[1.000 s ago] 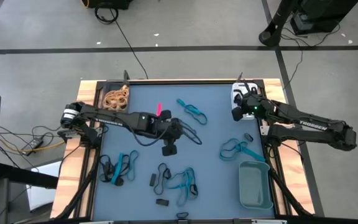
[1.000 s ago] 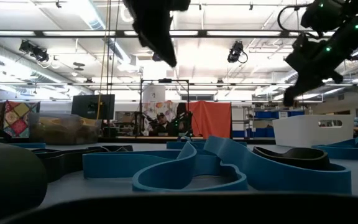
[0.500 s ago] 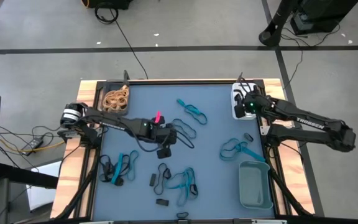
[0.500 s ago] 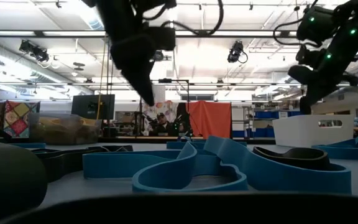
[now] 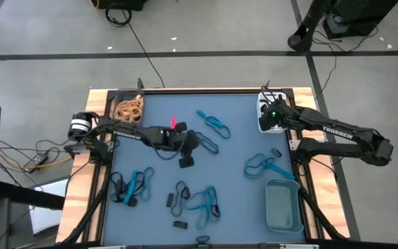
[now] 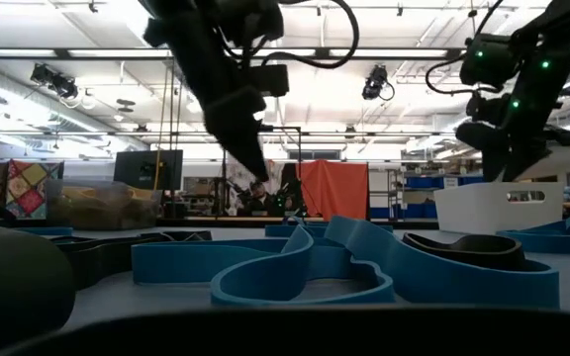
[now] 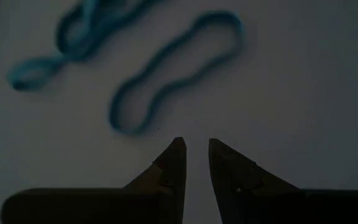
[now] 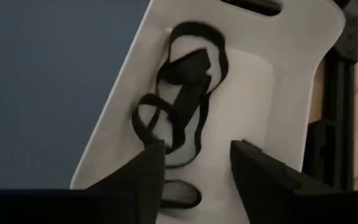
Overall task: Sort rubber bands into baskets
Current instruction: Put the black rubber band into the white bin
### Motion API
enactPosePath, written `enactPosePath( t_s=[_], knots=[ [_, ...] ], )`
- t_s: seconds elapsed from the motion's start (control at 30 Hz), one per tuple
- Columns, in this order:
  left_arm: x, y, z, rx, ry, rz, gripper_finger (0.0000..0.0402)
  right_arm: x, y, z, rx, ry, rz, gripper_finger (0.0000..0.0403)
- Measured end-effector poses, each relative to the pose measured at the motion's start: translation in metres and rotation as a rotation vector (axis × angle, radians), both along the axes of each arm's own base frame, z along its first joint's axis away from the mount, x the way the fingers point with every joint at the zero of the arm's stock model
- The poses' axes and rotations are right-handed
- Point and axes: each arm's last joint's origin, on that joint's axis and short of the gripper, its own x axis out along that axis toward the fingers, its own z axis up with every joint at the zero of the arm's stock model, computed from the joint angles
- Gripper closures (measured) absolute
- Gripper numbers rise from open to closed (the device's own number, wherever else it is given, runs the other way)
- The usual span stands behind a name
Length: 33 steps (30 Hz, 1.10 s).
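At far right, the right gripper (image 8: 194, 163), jaws apart and empty, hangs over the white rectangular basket (image 8: 291, 43) holding black rubber bands (image 8: 182, 93). Tan bands (image 5: 128, 109) fill the far-left dark basket (image 5: 113, 97); the left gripper (image 7: 196, 157), narrowly parted and empty, nears scattered blue bands (image 7: 166, 74), and the grey-teal tray (image 5: 282, 205) looks empty.

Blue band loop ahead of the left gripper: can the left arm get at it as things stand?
Probably yes. The left gripper hangs just short of the blue band, fingers slightly apart, with only bare mat between them. A second blue band lies beside it, apart. The right gripper is away over the white basket.

Both arms are dark, jointed links with white lettering along the forearm and black cables at the joints. The right arm (image 5: 337, 135) shows green indicator lights near its wrist. Each end effector, as on the left end effector (image 7: 194, 163), has two dark tapered fingers.
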Motion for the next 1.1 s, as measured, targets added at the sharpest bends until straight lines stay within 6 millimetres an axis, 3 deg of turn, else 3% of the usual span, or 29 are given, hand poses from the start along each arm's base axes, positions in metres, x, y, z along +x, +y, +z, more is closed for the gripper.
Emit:
enactPosePath(
  t_s=[0.17, 0.4, 0.53, 0.83, 1.1],
  knots=[
    [0.005, 0.023, 0.004, 0.004, -0.06, -0.005, 0.0328, 0.0, 0.003, 0.021, 0.093, -0.021, 0.039, 0.0198],
    [0.003, 0.049, 0.005, 0.006, -0.07, 0.034, 0.0328, -0.001, 0.024, 0.041, 0.33, -0.019, 0.212, 0.0226],
    [0.003, 0.056, 0.005, 0.018, -0.07, 0.038, 0.0328, -0.002, 0.042, 0.038, 0.447, 0.03, 0.262, 0.0239],
    [0.005, 0.063, 0.007, -0.011, -0.105, -0.031, 0.0328, 0.008, 0.075, 0.034, 0.465, 0.068, 0.292, 0.0238],
    [0.003, 0.07, 0.007, -0.003, -0.097, -0.024, 0.0328, 0.022, 0.086, -0.001, 0.443, 0.182, 0.246, 0.0237]
  ],
)
